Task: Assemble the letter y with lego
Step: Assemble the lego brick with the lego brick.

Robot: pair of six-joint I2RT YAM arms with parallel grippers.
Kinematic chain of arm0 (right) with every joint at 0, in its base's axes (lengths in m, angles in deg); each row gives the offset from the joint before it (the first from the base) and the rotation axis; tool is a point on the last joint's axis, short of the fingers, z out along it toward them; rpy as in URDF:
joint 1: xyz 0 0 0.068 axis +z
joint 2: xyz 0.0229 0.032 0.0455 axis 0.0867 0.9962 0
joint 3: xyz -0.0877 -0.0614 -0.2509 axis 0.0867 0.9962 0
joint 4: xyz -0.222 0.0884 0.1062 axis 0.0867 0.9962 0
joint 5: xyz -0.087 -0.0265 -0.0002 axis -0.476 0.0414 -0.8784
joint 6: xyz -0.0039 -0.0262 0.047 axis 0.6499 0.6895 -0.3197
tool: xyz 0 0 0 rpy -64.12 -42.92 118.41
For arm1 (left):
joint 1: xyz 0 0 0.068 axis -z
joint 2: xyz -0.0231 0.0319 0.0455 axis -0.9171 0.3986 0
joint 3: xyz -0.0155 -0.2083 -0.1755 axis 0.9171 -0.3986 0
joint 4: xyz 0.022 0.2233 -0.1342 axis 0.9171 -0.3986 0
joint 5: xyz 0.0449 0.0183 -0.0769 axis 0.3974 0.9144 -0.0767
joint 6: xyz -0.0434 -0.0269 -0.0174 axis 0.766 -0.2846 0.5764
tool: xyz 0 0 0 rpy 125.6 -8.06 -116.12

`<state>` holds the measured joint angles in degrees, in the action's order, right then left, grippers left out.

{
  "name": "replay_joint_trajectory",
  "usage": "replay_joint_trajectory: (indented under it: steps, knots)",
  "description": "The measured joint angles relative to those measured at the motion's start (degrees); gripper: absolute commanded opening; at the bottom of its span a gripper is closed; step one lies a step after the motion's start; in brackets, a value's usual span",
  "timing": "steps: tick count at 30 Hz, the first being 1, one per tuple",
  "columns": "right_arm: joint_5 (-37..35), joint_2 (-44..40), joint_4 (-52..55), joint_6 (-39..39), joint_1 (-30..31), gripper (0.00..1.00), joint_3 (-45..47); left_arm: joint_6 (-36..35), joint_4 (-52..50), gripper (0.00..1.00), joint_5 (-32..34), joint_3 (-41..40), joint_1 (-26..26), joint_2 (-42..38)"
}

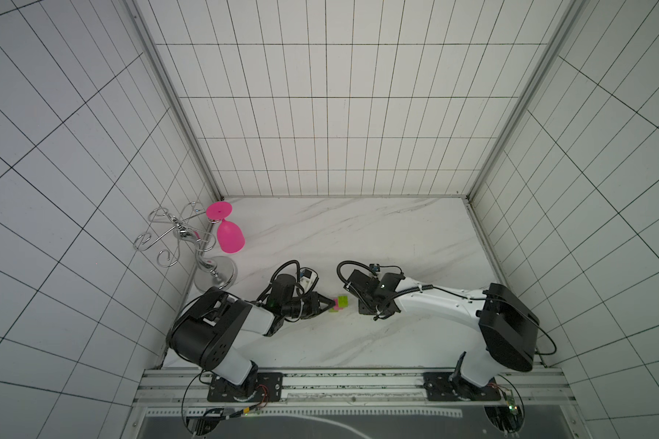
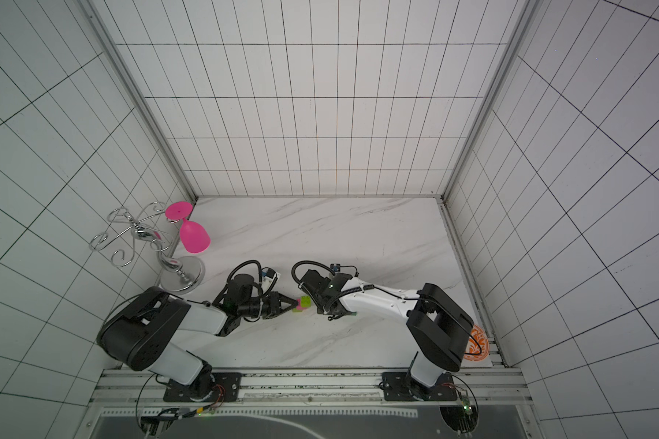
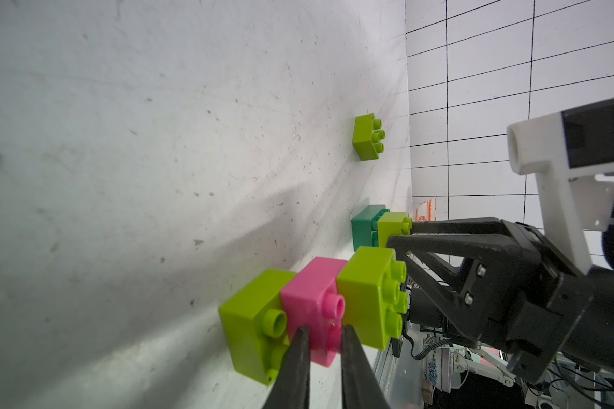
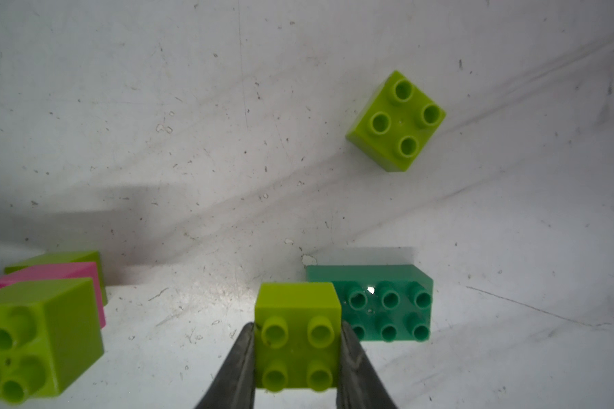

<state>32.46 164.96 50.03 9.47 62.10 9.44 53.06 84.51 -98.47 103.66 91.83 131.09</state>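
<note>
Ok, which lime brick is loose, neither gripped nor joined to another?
The lone lime brick, studs up, apart from the rest. Two lime bricks sandwich the pink brick that the left gripper pinches; the right gripper holds the fourth lime brick.

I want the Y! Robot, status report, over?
Left gripper shut on pink brick, lime bricks joined each side. Right gripper shut on lime brick at dark green brick. Spare lime brick loose. Nothing blocking.

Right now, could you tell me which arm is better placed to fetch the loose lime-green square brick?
Probably right: the right gripper, shut on another lime-green plastic brick, is nearer the loose lime-green square brick. The left gripper clamps the pink square brick, farther off.
</note>
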Motion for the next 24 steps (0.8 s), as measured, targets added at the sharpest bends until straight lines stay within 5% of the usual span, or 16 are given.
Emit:
replay_joint_trajectory:
  steps: [24]
  knots:
    - [0.46,-0.68,-2.45,-0.39,0.04,0.21,4.07,-0.17,-0.2,0.17,-0.07,0.07,-0.04,0.0]
